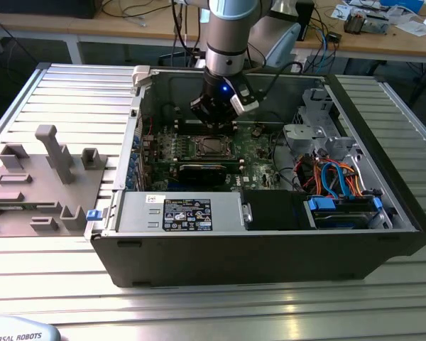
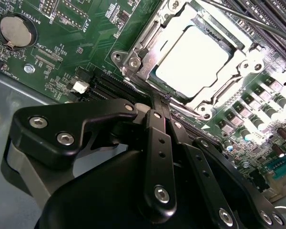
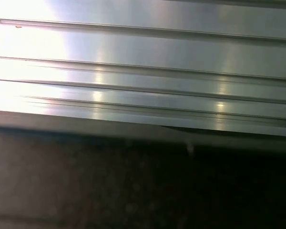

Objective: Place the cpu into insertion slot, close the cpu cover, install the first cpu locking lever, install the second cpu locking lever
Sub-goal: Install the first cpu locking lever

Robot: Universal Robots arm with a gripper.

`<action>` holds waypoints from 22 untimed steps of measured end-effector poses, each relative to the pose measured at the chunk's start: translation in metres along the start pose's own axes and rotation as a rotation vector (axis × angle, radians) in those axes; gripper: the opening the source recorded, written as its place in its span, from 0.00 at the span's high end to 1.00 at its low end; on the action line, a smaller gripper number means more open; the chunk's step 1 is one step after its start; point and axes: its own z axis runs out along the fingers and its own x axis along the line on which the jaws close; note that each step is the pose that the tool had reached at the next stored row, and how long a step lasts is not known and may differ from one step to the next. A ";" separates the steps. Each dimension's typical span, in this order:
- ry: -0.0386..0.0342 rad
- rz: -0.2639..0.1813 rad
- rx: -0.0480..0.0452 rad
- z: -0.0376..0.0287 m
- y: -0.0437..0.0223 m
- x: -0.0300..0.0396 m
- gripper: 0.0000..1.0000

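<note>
One cpu (image 2: 190, 59) seated under the cpu cover (image 2: 143, 45); thin, stiff frame. Tool (image 2: 166, 102) fingers pressed together, just beside the socket's edge.

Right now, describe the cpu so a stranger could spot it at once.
Start at the open black computer case and find the green motherboard on its floor, below the arm's black tool. In the board's middle sits a silvery metal frame, the cpu cover. The cpu is the flat, dull silver-grey square inside its window, the plainest surface there.
</note>
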 end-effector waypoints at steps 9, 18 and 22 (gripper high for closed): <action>-0.0004 0.000 -0.0002 0.0000 -0.0010 -0.0052 0.89; -0.0001 -0.003 -0.0033 -0.0001 -0.0015 -0.0129 0.89; 0.0008 -0.004 -0.0063 0.0008 -0.0015 -0.0140 0.89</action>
